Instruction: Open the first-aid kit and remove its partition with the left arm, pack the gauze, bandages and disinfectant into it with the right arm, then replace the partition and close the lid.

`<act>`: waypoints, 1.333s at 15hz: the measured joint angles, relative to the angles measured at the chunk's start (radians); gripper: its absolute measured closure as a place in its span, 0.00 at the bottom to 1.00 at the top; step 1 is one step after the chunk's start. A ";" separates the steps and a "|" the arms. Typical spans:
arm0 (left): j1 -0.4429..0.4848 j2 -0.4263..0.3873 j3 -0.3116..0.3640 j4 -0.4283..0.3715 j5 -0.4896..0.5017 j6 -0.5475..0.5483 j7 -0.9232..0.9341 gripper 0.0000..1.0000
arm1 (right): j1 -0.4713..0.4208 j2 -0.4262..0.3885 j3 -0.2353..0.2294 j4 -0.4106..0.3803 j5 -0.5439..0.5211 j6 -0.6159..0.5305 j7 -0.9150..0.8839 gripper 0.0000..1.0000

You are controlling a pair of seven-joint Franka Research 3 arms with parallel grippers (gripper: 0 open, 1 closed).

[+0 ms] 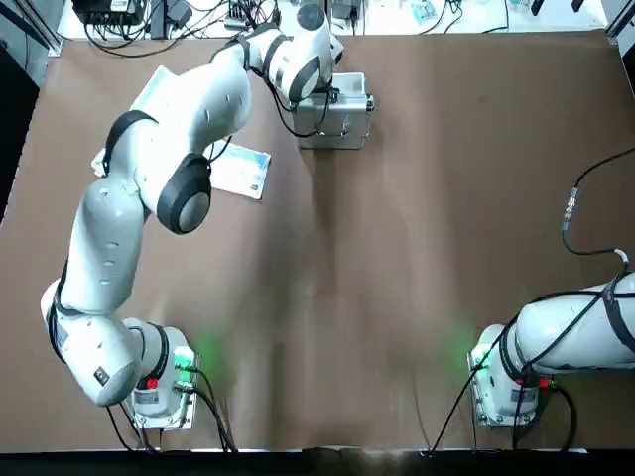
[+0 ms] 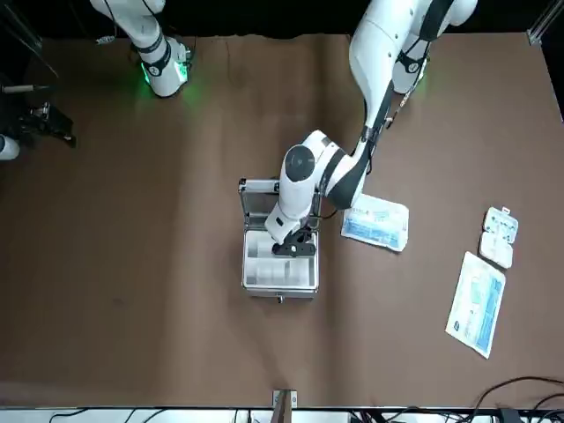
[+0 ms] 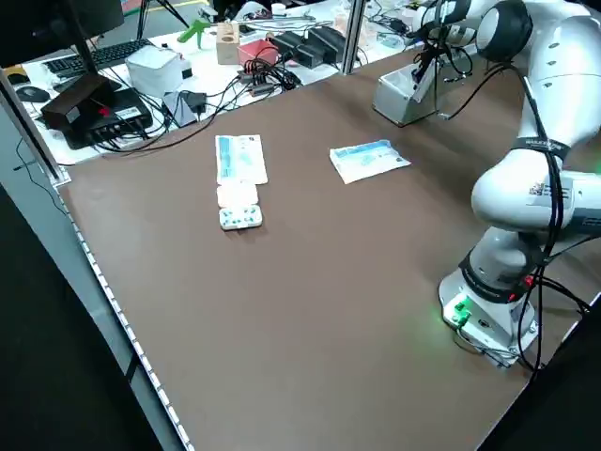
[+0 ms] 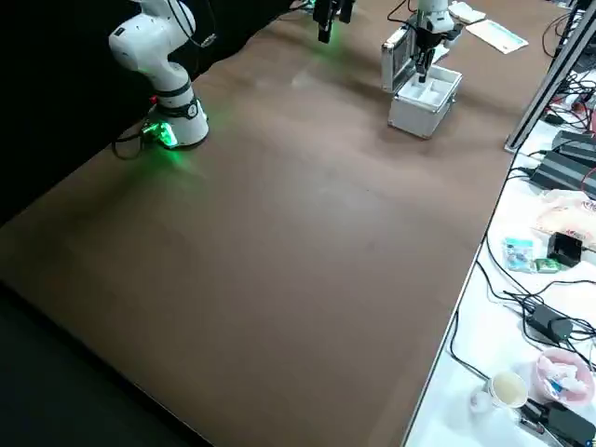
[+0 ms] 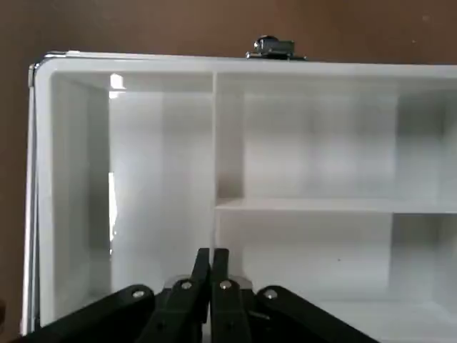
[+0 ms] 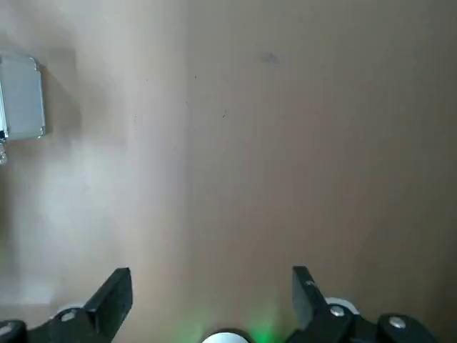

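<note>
Front view, taken from its left edge across: the right arm [image 2: 152,44] sits folded back near its base at the table's far corner, well apart from everything else. Its gripper [image 6: 211,296] hangs over bare table with the fingers spread wide and nothing between them.

Near the middle stands the first-aid kit [image 2: 279,251], one case, with its lid [image 2: 261,198] raised upright on the robot's side. The white partition [image 2: 278,264] still sits inside, and the wrist view shows it divided into three open compartments. The left arm [image 2: 388,62] reaches out to the case, and the left gripper [image 2: 293,248] is down inside it at the lid-side edge of the partition. Its fingers are pressed together, with nothing between them, not yet gripping the tray.

The partition therefore lies directly under and around that gripper, its long side running across the case parallel to the lid, so the lift looks to be straight up.

Further right lie three flat items: one blue-white pack [image 2: 376,222] just beside the case, one small white blister block [image 2: 498,236], and one long printed pack [image 2: 477,303], both well apart. No bottle is visible.
</note>
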 joint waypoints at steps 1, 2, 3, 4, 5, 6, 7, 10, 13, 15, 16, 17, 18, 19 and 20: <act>-0.014 0.008 0.017 0.000 0.000 0.008 -0.001 0.97 | 0.000 0.000 0.000 0.000 0.000 0.000 0.000 0.01; -0.024 0.011 0.028 0.000 0.000 0.012 -0.002 0.97 | 0.000 0.000 0.000 0.000 0.000 0.000 0.000 0.01; -0.029 0.012 0.034 0.000 0.000 0.013 -0.002 0.97 | 0.000 0.000 0.000 0.000 0.000 0.000 0.000 0.01; -0.030 0.012 0.035 0.000 0.000 0.013 -0.002 0.97 | 0.000 0.000 0.000 0.000 0.000 0.000 0.000 0.01; -0.030 0.012 0.036 0.001 0.000 0.013 -0.002 0.97 | 0.000 0.000 0.000 0.000 0.000 0.000 0.000 0.01; -0.030 0.012 0.036 0.001 0.000 0.013 -0.002 0.97 | 0.000 0.000 0.000 0.000 0.000 0.000 0.000 0.01; -0.030 0.012 0.036 0.001 0.000 0.013 -0.002 0.97 | 0.000 0.000 0.000 0.000 0.000 0.000 0.000 0.01; -0.030 0.013 0.036 0.001 0.000 0.013 -0.002 0.96 | 0.000 0.000 0.000 0.000 0.000 0.000 0.000 0.01; -0.028 0.014 0.046 0.001 0.000 0.013 -0.002 0.66 | 0.000 0.000 0.000 0.000 0.000 0.000 0.000 0.01; -0.027 0.014 0.048 0.006 0.000 0.013 -0.002 0.48 | 0.000 0.000 0.000 0.000 0.000 0.000 0.000 0.01; -0.027 0.014 0.049 0.008 0.000 0.013 -0.003 0.39 | 0.000 0.000 0.000 0.000 0.000 0.000 0.000 0.01; -0.026 0.014 0.049 0.011 0.000 0.013 -0.003 0.36 | 0.000 0.000 0.000 0.000 0.000 0.000 0.000 0.01; -0.026 0.014 0.050 0.016 0.000 0.013 -0.003 0.36 | 0.000 0.000 0.000 0.000 0.000 0.000 0.000 0.01; -0.026 0.014 0.050 0.021 0.000 0.013 -0.006 0.31 | 0.000 0.000 0.000 0.000 0.000 0.000 0.000 0.01; -0.026 0.014 0.050 0.027 0.000 0.013 -0.011 0.31 | 0.000 0.000 0.000 0.000 0.000 0.000 0.000 0.01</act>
